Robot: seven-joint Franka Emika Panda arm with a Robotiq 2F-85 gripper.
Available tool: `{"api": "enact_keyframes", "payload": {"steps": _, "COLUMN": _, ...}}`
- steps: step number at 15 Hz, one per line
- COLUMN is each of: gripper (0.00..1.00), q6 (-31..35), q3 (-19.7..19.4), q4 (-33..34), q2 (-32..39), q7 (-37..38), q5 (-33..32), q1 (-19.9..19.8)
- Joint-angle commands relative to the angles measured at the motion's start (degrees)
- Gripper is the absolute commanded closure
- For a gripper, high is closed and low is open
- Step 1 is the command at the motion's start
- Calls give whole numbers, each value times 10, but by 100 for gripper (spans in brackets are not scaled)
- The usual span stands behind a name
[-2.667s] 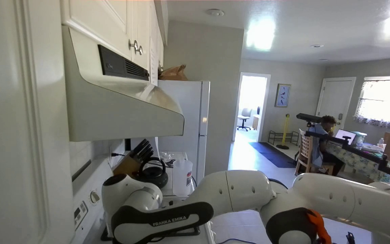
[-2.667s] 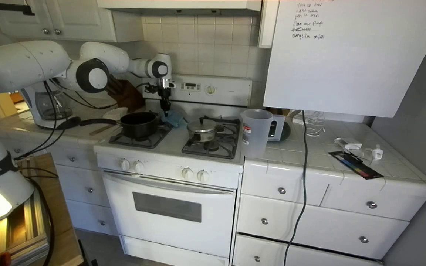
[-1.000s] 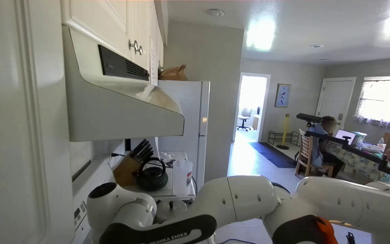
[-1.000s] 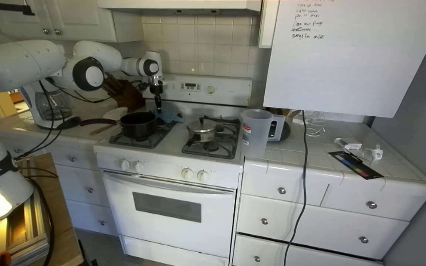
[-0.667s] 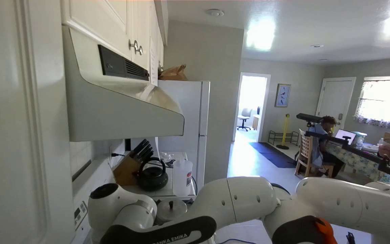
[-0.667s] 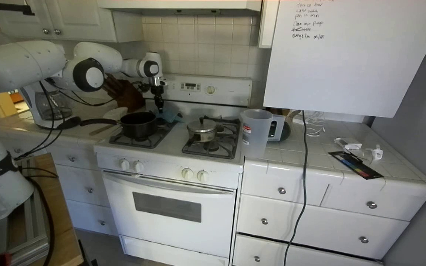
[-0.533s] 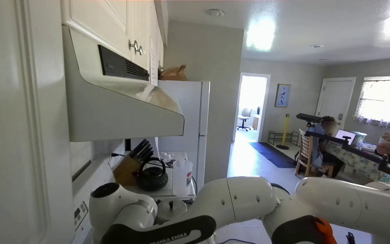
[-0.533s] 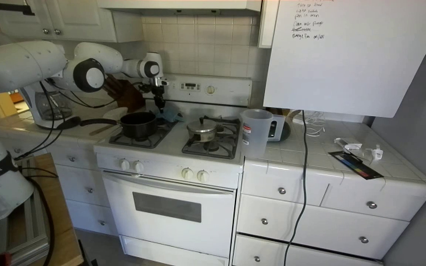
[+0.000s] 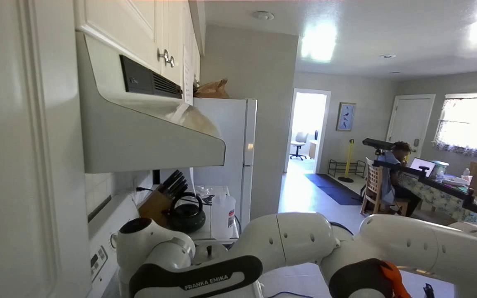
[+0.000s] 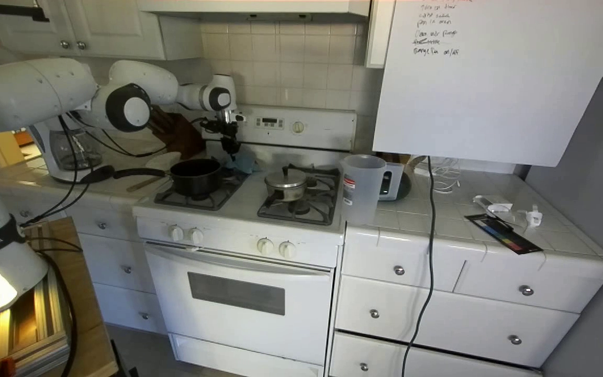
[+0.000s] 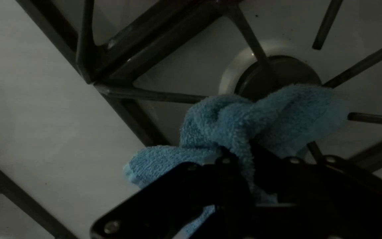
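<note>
In an exterior view, the white stove [image 10: 233,235] is seen from the front, with two dark grates [image 10: 318,198] set on its top. The arm [image 10: 142,78] is stretched over the stove's rear, and its wrist [image 10: 224,86] is turned downward. On the tiled counter [image 10: 427,220] just beside the stove, a translucent pitcher [image 10: 363,193] is placed, and near it a dark kettle [image 9: 186,217] is seen. A black saucepan [image 10: 197,180] is set on the grate nearer the arm's base, and a small lidded pot [image 10: 285,186] on the farther one. The gripper [image 11: 244,161] is held behind the saucepan, above the rear of that saucepan's grate, and its jaws are clamped on a blue cloth [image 11: 232,121]. In the wrist view, the cloth is bunched between the jaws, and its loose ends are spread out to both sides. A round burner cap [image 11: 287,71] is partly hidden by its folds. Whether the bars of the grate are touched by the cloth cannot be told.
</note>
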Motion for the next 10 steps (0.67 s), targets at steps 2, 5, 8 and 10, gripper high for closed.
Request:
{"api": "enact_keyframes", "payload": {"steps": 2, "gripper": 88, "q6": -3, "q3": 9, "q4": 5, "q2": 2, "q7": 1, "q5": -8, "q1": -4}}
{"api": "enact_keyframes", "payload": {"steps": 5, "gripper": 88, "q6": -3, "q3": 10, "q4": 5, "q2": 2, "q7": 1, "q5": -7, "q1": -4}}
{"api": "enact_keyframes", "payload": {"steps": 8, "gripper": 97, "q6": -4, "q3": 6, "q4": 5, "q2": 3, "q7": 8, "q5": -13, "q1": 6}}
{"api": "enact_keyframes", "payload": {"steps": 10, "gripper": 97, "q6": -13, "q3": 3, "q4": 5, "q2": -4, "q7": 11, "q5": -17, "q1": 14}}
